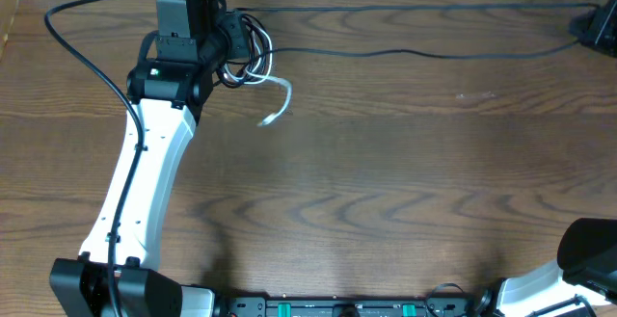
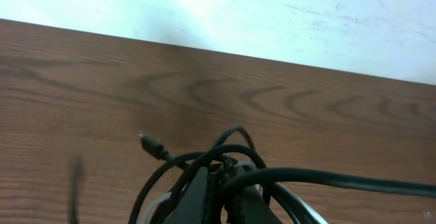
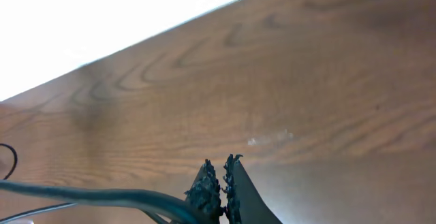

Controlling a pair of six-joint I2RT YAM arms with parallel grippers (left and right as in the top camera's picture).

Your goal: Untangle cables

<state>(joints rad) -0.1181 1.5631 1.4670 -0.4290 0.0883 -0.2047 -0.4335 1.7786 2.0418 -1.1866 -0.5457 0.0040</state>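
- Brown wood-grain bench (image 1: 386, 182) lies under all items; a white surface borders its far edge.
- Left arm (image 1: 145, 172): reaches from the near left corner of the bench to the far left area.
- Left gripper (image 2: 219, 195): jaws drawn together and clamped on the knotted part of the cables (image 1: 247, 51), close to the far edge, left of centre.
- Left wrist view: black loops arch over and around the fingertips. One small black plug (image 2: 148, 143) sticks out to the left of the knot, above the wood; whether it touches the bench cannot be told.
- White cable (image 1: 279, 93): leaves the knot on its right side, curves toward the near edge and ends in a free plug hanging in the air just beside the knot.
- Two black cables (image 1: 405, 53): run from the knot to the right along the far edge, roughly parallel and apart, toward the right gripper (image 1: 600, 23) at the far right corner. Their ends there cannot be made out.
- Right arm (image 1: 588, 250): reaches from the near right corner to the far right corner.
- Right gripper (image 3: 223, 183): jaws together, holding a black cable.
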